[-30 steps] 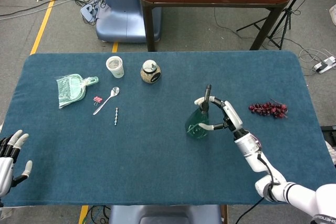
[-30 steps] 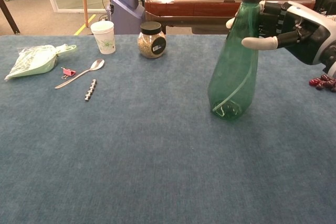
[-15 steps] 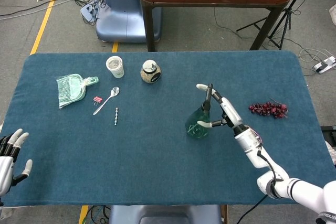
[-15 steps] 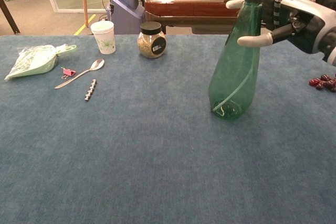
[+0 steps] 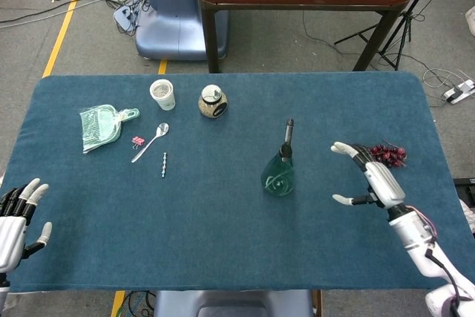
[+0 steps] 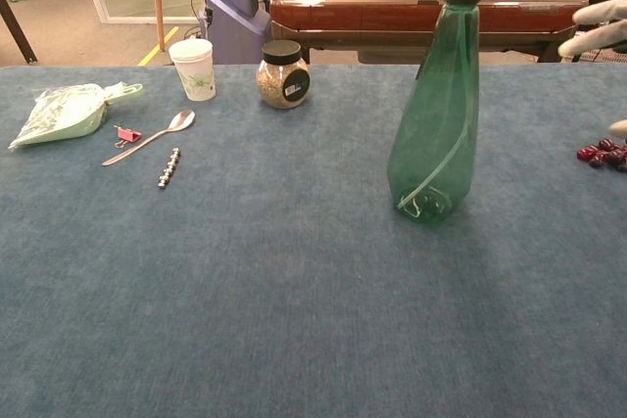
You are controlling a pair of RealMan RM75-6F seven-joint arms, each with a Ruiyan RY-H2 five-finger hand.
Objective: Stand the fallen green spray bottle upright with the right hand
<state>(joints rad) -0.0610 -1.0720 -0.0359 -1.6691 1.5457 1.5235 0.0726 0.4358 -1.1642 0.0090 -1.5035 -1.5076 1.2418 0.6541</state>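
Head view is showing the green spray bottle (image 5: 280, 171) standing upright on its rounded base on the blue felt-like table cover (image 5: 223, 243), its translucent plastic body tapering to a slim dark nozzle at the top. The right hand (image 5: 371, 176) is hovering at the bottle's 3 o'clock, well apart from it, with its white-tipped fingers spread wide and gripping nothing. Just beyond that hand, at its 1 o'clock, a cluster of dark red grapes (image 5: 386, 154) is lying on the cloth. The left hand (image 5: 18, 213) is sitting at the table's near-left edge, fingers also splayed and holding nothing. Over at the bottle's 10 o'clock, a squat glass jar (image 5: 212, 101) with a dark lid is standing beside a white paper cup (image 5: 162, 94). Farther left, a pale green plastic dustpan (image 5: 102, 125) is lying flat, with a shiny metal spoon (image 5: 152, 141), a small pink clip (image 5: 137, 141) and a short beaded metal rod (image 5: 164, 164) near it. Chest view is catching only pale fingertips (image 6: 598, 28) of the right hand at the frame's right edge, clear of the bottle.
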